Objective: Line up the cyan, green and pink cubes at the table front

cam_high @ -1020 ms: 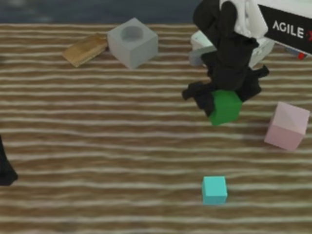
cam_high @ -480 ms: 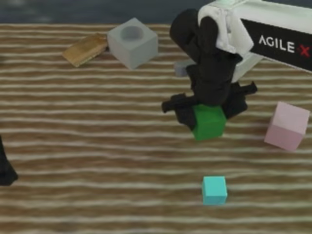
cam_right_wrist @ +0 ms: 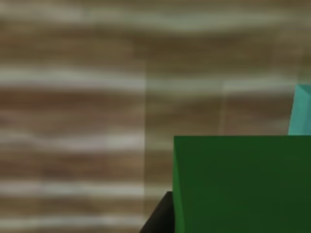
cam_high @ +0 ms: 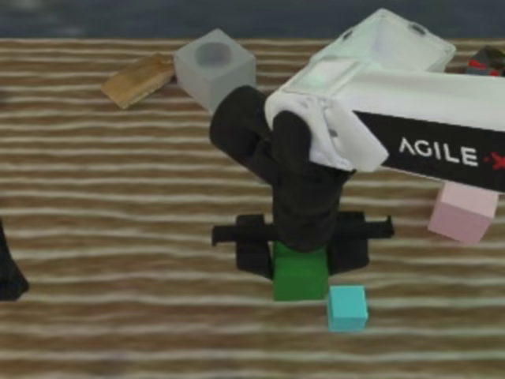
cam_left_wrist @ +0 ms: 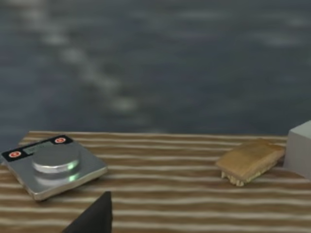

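Observation:
My right gripper (cam_high: 301,262) is shut on the dark green cube (cam_high: 300,273), one black finger on each side of it. The cube is at the table (cam_high: 118,237) front, just left of the small cyan cube (cam_high: 347,308) and nearly touching it. In the right wrist view the green cube (cam_right_wrist: 243,184) fills the lower right, with a sliver of the cyan cube (cam_right_wrist: 302,109) beyond it and one dark fingertip (cam_right_wrist: 160,218) against its side. The pale pink cube (cam_high: 464,215) sits at the right, partly under my right arm. My left gripper (cam_high: 8,272) is parked at the left edge.
A big grey cube with a round hollow (cam_high: 215,67) and a tan wooden brush (cam_high: 140,79) lie at the back left. A white box (cam_high: 387,39) and a small dark object with red marks (cam_high: 488,59) are at the back right. A silver scale (cam_left_wrist: 53,165) shows in the left wrist view.
My right arm carried the green cube from mid-table toward the front and left, ending beside the cyan cube. The other cubes and my left arm stayed put.

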